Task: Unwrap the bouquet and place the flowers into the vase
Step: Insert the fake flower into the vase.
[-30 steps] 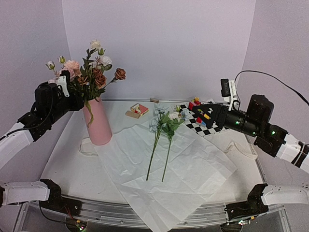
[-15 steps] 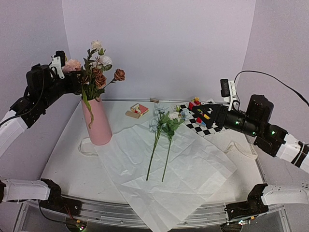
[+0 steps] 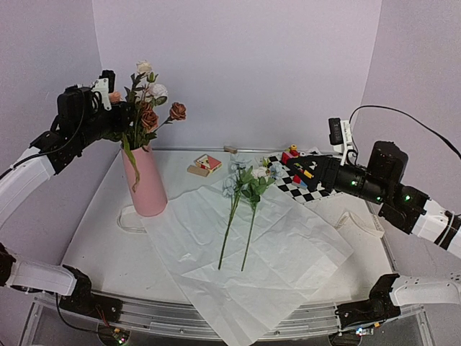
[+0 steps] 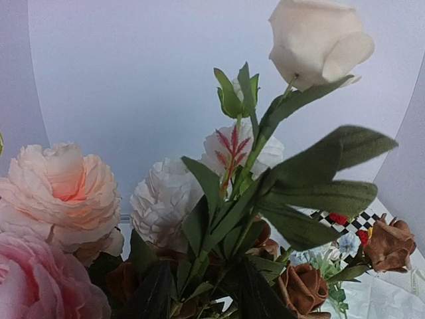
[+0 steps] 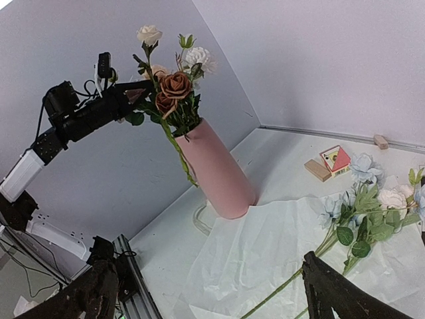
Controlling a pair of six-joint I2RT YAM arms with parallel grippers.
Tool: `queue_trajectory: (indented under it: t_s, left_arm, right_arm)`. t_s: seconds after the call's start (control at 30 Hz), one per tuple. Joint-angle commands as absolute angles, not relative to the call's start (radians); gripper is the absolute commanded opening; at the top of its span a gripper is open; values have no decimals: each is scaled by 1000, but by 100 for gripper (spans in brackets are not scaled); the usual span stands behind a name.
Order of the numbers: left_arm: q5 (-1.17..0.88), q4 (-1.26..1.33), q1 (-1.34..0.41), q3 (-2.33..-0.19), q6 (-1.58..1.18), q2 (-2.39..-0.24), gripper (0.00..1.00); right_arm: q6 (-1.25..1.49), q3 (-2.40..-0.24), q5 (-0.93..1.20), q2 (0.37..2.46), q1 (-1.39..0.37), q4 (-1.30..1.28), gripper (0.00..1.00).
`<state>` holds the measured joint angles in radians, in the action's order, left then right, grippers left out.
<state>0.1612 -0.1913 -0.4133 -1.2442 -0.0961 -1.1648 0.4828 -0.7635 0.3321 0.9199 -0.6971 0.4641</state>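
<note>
Loose flowers lie stems near-far on the paper, left of the wide-open, nearer right end effector; left end effector by the vase: opening cannot be told

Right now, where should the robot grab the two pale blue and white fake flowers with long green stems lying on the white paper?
Probably the bare lower stems, coming straight down with the jaws across them. The pale blue and white flowers lie flat on the white crinkled paper sheet, blooms and leaves bunched at the far end, so the near half is thin and uncluttered.
</note>
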Motion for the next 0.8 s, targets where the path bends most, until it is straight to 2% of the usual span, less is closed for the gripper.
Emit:
queue_trajectory:
  t_s: [0.0, 0.17, 0.27, 0.67, 0.77]
  left_arm:
    - [186, -161, -413, -1278, -61, -1175, 29]
    - [200, -162, -413, -1249, -75, -1159, 6]
    - [192, -160, -413, -1220, -92, -1127, 0]
    - [185, -159, -412, -1094, -130, -1093, 0]
    - [194, -155, -413, -1079, -128, -1101, 7]
  right_arm:
    - [476, -770, 332, 917, -703, 499, 97]
    - [478, -766, 331, 921, -703, 499, 97]
    - [478, -764, 331, 923, -703, 500, 97]
    - [488, -768, 341, 943, -703, 501, 97]
    - [494, -763, 337, 947, -703, 500, 97]
